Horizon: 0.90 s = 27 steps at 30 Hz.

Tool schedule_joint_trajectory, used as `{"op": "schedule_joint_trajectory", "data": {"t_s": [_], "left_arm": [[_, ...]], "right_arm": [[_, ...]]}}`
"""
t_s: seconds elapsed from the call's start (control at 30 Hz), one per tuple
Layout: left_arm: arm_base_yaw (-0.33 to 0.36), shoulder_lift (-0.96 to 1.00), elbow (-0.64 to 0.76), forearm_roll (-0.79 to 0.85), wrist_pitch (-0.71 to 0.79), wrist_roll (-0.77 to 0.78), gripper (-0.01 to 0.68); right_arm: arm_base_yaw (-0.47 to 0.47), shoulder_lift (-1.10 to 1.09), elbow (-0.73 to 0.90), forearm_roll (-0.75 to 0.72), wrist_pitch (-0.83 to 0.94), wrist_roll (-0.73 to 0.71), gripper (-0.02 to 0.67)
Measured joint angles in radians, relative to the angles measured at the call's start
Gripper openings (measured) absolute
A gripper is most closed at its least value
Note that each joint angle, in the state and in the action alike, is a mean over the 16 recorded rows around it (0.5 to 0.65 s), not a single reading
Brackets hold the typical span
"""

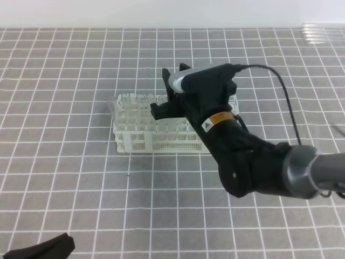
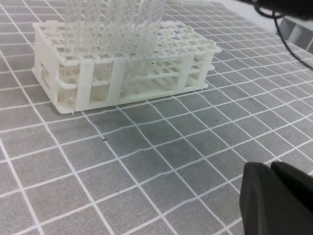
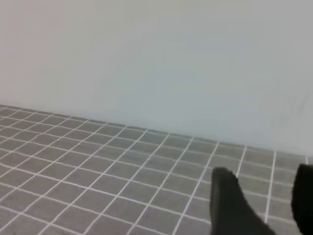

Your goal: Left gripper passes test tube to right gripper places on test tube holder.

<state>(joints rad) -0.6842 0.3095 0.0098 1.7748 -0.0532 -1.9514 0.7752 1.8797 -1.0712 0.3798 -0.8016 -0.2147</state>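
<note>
The right pincer (image 1: 168, 93) is seen over the test tube holder (image 1: 141, 129), its fingers (image 3: 229, 200) spread apart w/ nothing visible between them, so release looks to be the step in hand. Clear tubes (image 2: 115, 29) stand upright in the rack's left cells; which one is the task's test tube cannot be told. The left pincer (image 2: 274, 196) is parked low on the bench (image 1: 64, 178), closed, empty. The lift-off is best made straight up, w/o brushing tube tops.

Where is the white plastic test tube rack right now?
In the exterior high view the white plastic test tube rack sits mid-table on the grey gridded mat, directly beneath the black right gripper.
</note>
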Motion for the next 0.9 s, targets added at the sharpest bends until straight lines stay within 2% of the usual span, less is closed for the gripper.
{"op": "schedule_joint_trajectory", "data": {"t_s": [0.27,0.57,0.9], "left_arm": [[0.0,-0.001,-0.002,-0.008,-0.001,0.0,-0.001],[0.0,-0.001,-0.002,-0.008,-0.003,0.0,-0.001],[0.0,0.001,0.001,0.003,-0.001,0.0,-0.001]], "right_arm": [[0.0,-0.232,0.053,0.01,0.188,-0.089,0.153],[0.0,-0.69,0.184,0.003,0.547,-0.152,0.01],[0.0,-1.171,0.304,-0.009,1.093,-0.165,-0.012]]}}
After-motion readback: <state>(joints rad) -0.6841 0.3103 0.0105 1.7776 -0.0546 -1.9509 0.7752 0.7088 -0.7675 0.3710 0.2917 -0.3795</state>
